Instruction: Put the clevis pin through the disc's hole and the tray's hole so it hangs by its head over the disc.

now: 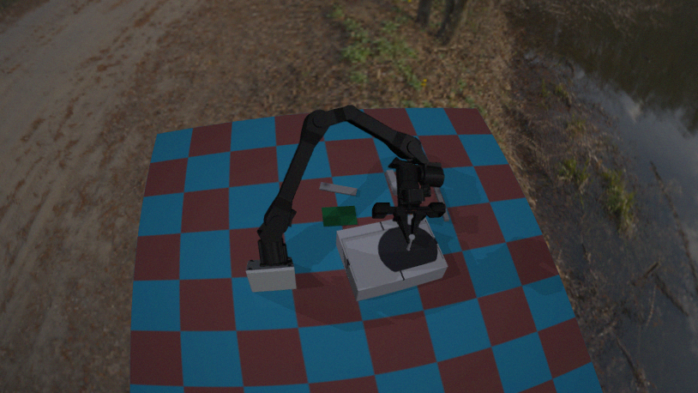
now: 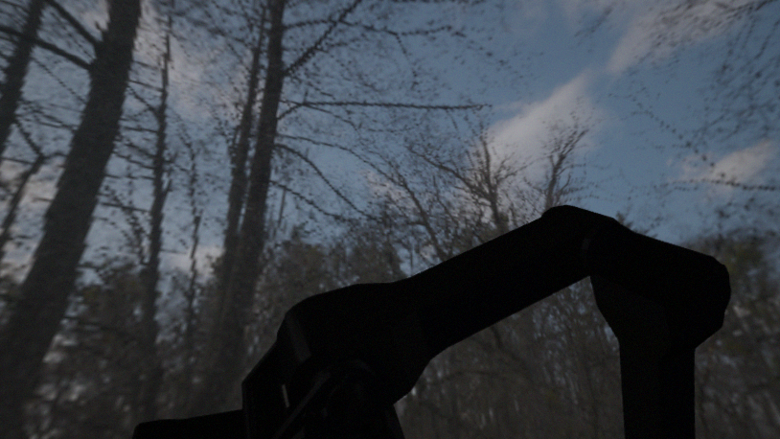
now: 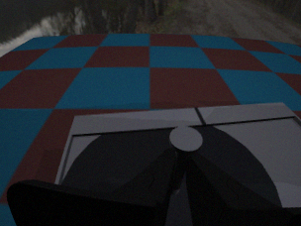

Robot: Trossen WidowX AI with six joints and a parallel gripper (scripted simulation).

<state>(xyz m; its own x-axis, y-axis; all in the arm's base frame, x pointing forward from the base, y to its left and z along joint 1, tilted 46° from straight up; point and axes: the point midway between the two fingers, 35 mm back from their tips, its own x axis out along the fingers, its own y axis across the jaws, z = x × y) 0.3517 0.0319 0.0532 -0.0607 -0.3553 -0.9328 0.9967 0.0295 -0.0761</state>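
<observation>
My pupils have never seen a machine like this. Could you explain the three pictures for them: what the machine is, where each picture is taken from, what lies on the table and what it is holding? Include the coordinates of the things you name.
The machine is one jointed black robot arm ending in a gripper [image 1: 411, 239] [image 3: 180, 156], two fingers that pinch things.

The top picture looks down on the table. The exterior picture shows the arm's dark outline against trees and sky. The wrist picture comes from a camera near the gripper.

On the checkered table [image 1: 332, 352] [image 3: 114, 85] sits a pale tray [image 1: 364, 266] [image 3: 129, 122] with a dark, wide disc [image 1: 390, 251] [image 3: 119, 154] in it. Nearby lie a green rectangle [image 1: 339, 215] and some pale strips, one [image 1: 338, 188] beyond the rectangle.

The gripper is closed on a steel pin [image 1: 412, 237] [image 3: 186, 139], its round head showing, above the disc.
</observation>
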